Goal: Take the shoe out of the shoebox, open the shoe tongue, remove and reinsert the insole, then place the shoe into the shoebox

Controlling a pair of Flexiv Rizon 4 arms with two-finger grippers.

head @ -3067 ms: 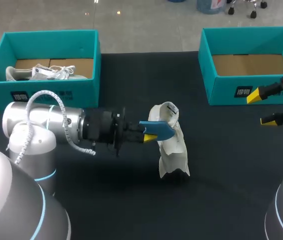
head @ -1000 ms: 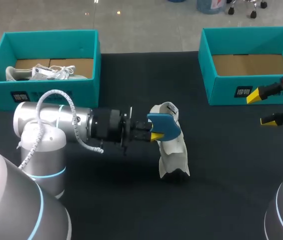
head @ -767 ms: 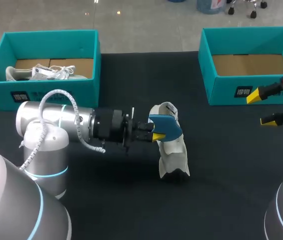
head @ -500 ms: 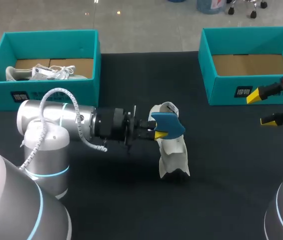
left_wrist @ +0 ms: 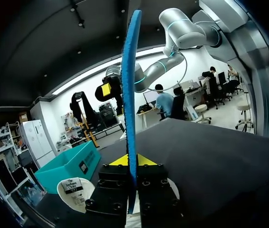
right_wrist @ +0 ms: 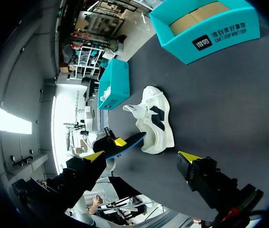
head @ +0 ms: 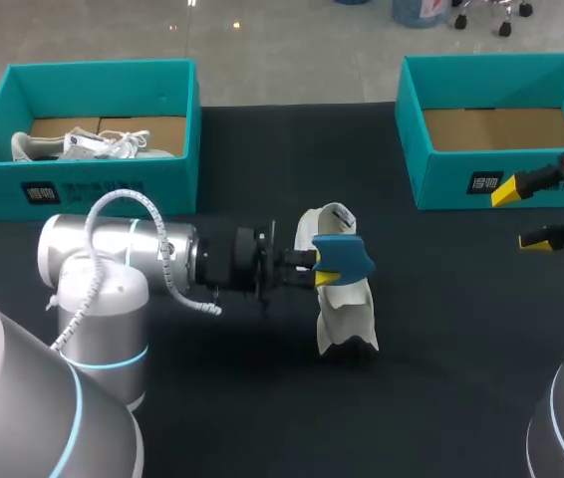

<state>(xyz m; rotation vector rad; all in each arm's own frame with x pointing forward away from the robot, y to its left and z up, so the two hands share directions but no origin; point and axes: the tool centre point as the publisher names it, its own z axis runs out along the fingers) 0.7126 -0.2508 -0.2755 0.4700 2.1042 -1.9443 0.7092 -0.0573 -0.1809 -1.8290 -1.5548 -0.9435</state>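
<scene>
On the black table (head: 262,398), head view: my left gripper (head: 324,271) clamps the flat blue foam insole (head: 344,254) over the white sneaker (head: 347,314), which rests mid-table. Left wrist view: the insole stands edge-on between my fingers. Right wrist view: my right gripper (right_wrist: 141,156) is spread apart, empty.

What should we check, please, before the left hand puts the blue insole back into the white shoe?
1. Grip on the insole: the left hand is shut on the blue insole, which stands edge-on between its fingers. Ok.
2. Insole over the shoe: in the head view it is above the upper part of the white shoe; whether it lines up with the opening, cannot tell.
3. Tongue pulled open: cannot tell.
4. Shoe steadied: nothing holds it. Probably not ok.
5. Right hand out of the way: open, well apart from the shoe, beside the right shoebox. Ok.
6. Right shoebox free for the shoe: only its cardboard floor shows. Ok.
</scene>
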